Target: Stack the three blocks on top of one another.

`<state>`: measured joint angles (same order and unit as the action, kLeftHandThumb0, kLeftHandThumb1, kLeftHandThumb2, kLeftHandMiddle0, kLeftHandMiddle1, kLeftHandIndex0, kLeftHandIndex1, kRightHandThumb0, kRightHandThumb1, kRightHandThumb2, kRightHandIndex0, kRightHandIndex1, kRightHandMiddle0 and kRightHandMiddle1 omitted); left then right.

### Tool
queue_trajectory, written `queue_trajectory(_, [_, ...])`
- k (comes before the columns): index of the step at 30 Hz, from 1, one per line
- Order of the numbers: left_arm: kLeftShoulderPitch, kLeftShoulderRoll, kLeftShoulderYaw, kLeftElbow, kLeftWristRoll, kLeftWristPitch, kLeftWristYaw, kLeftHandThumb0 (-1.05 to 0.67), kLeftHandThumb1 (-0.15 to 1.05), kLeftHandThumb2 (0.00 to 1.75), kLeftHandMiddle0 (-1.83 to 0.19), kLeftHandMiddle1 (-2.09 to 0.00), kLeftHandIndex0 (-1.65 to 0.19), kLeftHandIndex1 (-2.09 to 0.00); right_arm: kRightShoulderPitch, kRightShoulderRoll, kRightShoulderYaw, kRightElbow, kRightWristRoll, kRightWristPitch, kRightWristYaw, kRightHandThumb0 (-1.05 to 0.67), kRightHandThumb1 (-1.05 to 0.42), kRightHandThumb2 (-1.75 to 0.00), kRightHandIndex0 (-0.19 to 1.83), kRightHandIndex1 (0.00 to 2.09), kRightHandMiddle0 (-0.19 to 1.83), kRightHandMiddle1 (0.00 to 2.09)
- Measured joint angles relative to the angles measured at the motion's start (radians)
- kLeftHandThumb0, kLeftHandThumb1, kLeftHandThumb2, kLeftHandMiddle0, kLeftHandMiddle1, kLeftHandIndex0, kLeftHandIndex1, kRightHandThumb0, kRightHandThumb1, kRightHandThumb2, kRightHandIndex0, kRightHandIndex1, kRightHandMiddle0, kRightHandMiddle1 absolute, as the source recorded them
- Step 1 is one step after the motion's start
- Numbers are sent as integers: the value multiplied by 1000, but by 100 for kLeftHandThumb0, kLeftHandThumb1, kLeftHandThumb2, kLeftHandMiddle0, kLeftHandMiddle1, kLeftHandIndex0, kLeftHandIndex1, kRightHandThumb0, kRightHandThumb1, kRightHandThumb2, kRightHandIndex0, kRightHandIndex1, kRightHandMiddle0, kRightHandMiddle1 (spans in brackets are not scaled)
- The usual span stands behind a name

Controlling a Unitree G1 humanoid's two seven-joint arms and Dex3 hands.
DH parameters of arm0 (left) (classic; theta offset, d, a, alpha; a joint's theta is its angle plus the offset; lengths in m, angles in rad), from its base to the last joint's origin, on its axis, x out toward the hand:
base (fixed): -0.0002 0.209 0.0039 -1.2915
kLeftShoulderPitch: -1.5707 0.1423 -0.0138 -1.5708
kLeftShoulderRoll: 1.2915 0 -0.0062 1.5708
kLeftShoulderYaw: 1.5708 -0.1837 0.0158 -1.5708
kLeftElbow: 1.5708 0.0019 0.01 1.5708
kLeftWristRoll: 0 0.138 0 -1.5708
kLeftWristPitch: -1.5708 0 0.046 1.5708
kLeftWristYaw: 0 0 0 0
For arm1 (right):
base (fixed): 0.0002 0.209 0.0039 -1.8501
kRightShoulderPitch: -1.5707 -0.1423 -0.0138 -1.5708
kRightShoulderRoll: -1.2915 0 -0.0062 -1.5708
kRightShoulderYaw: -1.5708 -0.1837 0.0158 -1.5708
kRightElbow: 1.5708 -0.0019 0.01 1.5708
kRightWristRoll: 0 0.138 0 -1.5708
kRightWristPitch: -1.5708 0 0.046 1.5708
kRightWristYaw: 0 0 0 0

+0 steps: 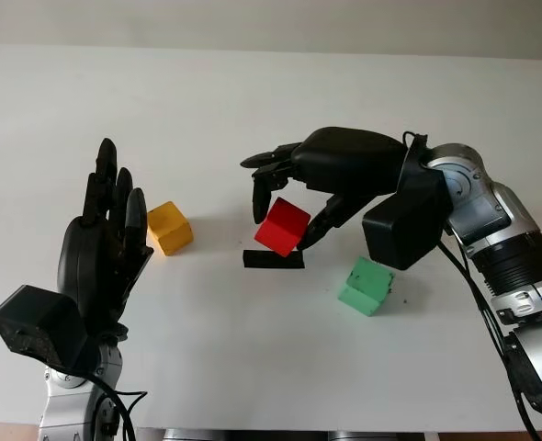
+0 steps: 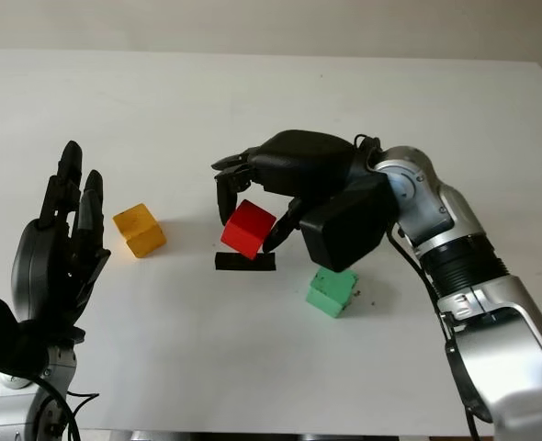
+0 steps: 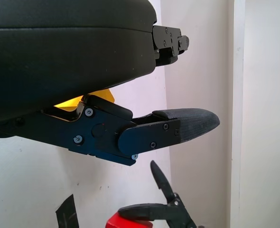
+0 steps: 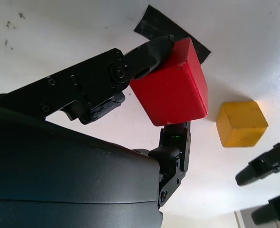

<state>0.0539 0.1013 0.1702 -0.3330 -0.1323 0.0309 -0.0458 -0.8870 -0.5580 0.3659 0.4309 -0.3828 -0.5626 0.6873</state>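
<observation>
White table (image 1: 253, 367) surface carries all items, with a pale wall behind its far edge. Nearest the robot, the left hand (image 1: 101, 248) stands raised above the near left part of the table, open and holding nothing, with the yellow block (image 1: 170, 227) just beyond its fingers and apart from them. On the near right lies the green block (image 1: 366, 286), flat on the table and untouched, left of the right forearm. Further in, a strip of black tape (image 1: 273, 259) marks the centre of the table. Directly above and just behind that strip, the right hand (image 1: 285, 213) is closed around the red block (image 1: 282, 226), pinching it between thumb and opposing fingers; the block is tilted, one corner down, and appears to be clear of the table, though contact with the tape cannot be ruled out. No stack exists yet; all three blocks are separate. Assessment: the step in hand is carrying or placing the red block. To do this well, the block should be levelled before release, as a tilted face is likely to settle askew on the tape. The grip sits high on the block, so descent should be slow, with release only once the lower face seats squarely.
</observation>
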Motion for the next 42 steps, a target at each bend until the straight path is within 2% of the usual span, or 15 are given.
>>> queue_trajectory(8, [5,-4,-5,0,3,-5,3,-65,105,57,7,-5,6,-5,10,8,13,4,-28,9,-3,-35,-93,-5,23,5,42,133])
queue_trajectory(27, [21,-10,-11,-1,2,-20,2,-66,105,56,8,-5,7,-5,-15,48,64,181,-166,-190,-177,-43,-94,-5,26,6,44,138])
queue_trajectory(35, [22,-12,-14,-1,2,-20,3,-66,105,56,7,-6,7,-5,-26,50,72,211,-180,-218,-205,-42,-95,-6,26,6,43,141])
queue_trajectory(42, [22,-16,-15,-1,4,-20,7,-65,105,57,7,-5,6,-6,-32,54,74,238,-190,-236,-212,-46,-97,-6,19,3,28,144])
